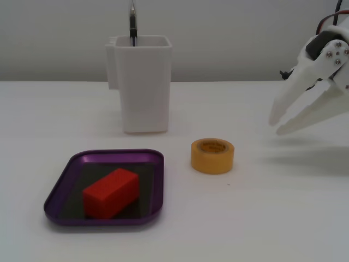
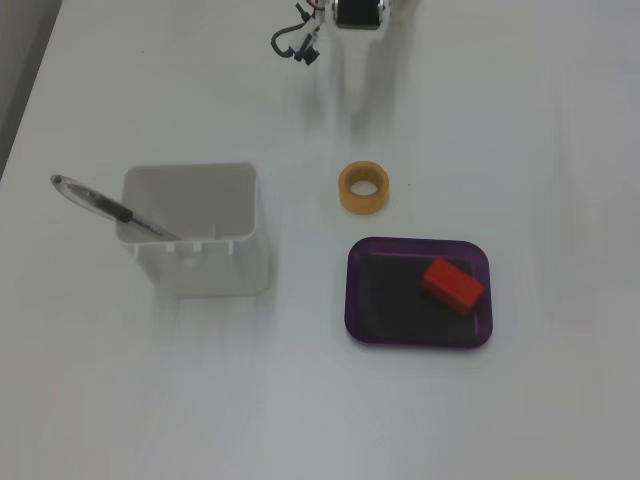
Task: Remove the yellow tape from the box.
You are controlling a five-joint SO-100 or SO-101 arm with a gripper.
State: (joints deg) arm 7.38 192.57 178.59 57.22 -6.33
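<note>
The pincer (image 1: 275, 124) hangs at the right edge of a fixed view, its two white fingers (image 1: 289, 98) slightly spread and pointing down to the left, gripping nothing and clear of the bench (image 1: 262, 218). In the other fixed view only a bit of the arm (image 2: 357, 12) shows at the top edge, so the pincer's state cannot be read there.

Nearest to it is the yellow tape (image 1: 212, 155), lying flat on the bare bench with its hollow centre facing up, well apart from the fingertips and with nothing between them. The tape sits outside the box (image 1: 68, 169), just beside its right rim in this view; in a fixed view from above it lies (image 2: 363, 187) just beyond the box's (image 2: 417, 244) top edge.

Inside the box rests a red block (image 1: 110, 192) on the dark floor. Behind the box stands a tall white container (image 1: 142, 82) with a pen (image 1: 132, 19) sticking out of it.
</note>
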